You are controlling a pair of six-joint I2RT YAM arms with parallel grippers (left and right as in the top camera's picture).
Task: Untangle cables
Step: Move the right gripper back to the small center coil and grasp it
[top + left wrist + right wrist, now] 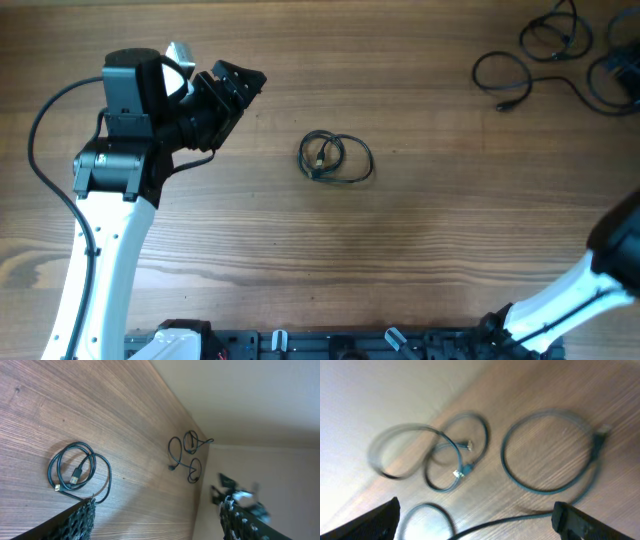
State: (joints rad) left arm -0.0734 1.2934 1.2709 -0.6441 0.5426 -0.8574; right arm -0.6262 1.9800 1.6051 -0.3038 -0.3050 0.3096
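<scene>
A small coiled black cable (335, 157) with a plug end lies at the table's middle; it also shows in the left wrist view (75, 472). My left gripper (238, 82) is open and empty, to the left of this coil and apart from it; its mesh-covered fingers (157, 522) frame the bottom of the left wrist view. Several more black cables (530, 60) lie in loops at the far right corner and show small in the left wrist view (186, 452). My right gripper (480, 527) is open above these loops (550, 452), with one cable strand (520, 520) lying on the table well below its fingers. This view is blurred.
The wooden table (440, 240) ends at a pale wall on the far right (260, 405). The right arm (600, 270) reaches in from the lower right. A dark rail (350, 345) runs along the front edge.
</scene>
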